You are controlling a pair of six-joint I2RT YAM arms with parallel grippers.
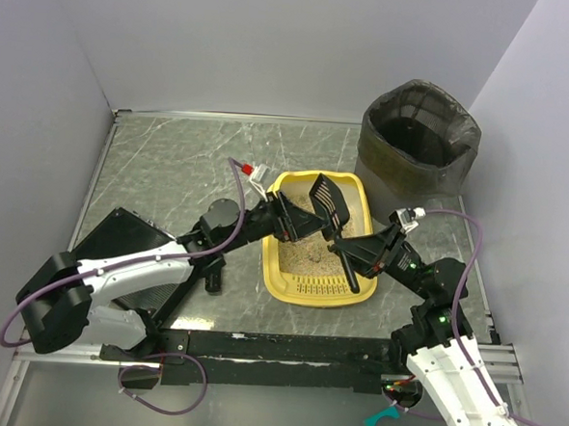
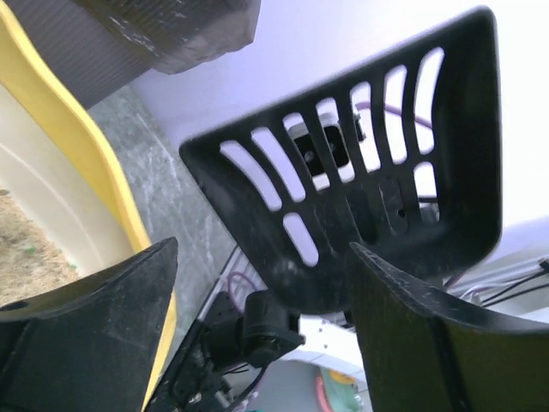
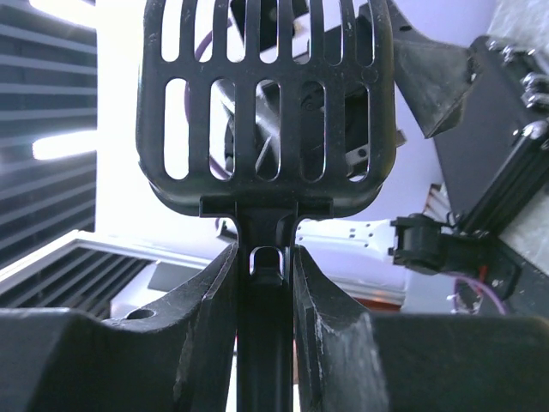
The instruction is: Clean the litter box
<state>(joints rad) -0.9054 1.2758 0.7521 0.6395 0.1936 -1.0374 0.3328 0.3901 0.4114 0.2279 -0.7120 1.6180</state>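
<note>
Scoop (image 1: 328,196) is shown clamped at its handle by the right gripper (image 3: 264,266), long axis directed ahead over the litter box (image 1: 304,293) just below, while the left gripper (image 1: 286,218) is held spread beside its head.

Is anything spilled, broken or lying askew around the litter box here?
Nothing stands out. No spill shows on the table around the litter box, and the scoop sits straight in the right gripper.
</note>
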